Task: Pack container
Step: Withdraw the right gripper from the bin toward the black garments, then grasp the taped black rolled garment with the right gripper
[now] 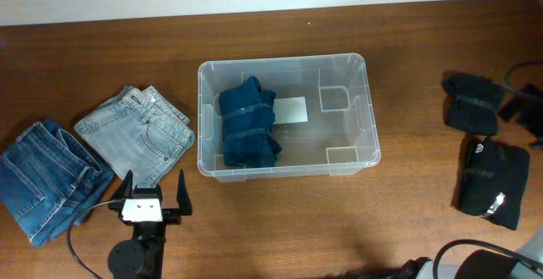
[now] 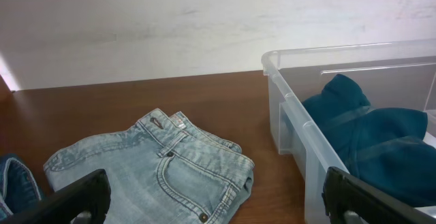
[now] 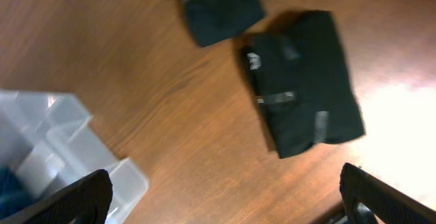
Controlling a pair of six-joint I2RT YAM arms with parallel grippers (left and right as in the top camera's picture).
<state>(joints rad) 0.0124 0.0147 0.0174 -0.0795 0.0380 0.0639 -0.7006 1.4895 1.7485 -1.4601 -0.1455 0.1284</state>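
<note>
While your left gripper [image 1: 153,186] and right gripper [image 3: 228,197] stood spread and empty, the container [image 1: 284,58] sat mid-table between jeans [image 1: 136,135] and black bundles [image 1: 492,181]. Judged stiff, light and slick-walled; its thick rim was your best hold.

Your positions, all reckoned from the large rectangular clear plastic bin [image 1: 366,101] on the brown wooden table [image 1: 280,228]:

- In the bin, left half: folded dark teal cloth bundle [image 1: 248,122], lying on the floor.
- In the bin, just right of that bundle: white paper label [image 1: 293,109], flat on the floor.
- Left of the bin, just beside it: folded light blue denim jeans [image 1: 136,135].
- Further left, touching those jeans and nearer to you: folded dark blue denim jeans [image 1: 47,177].
- Right of the bin, well apart, level with its back half: small folded black cloth bundle [image 1: 471,103].
- Before that bundle, level with the bin's front wall: larger folded black cloth bundle [image 1: 494,181].
</note>
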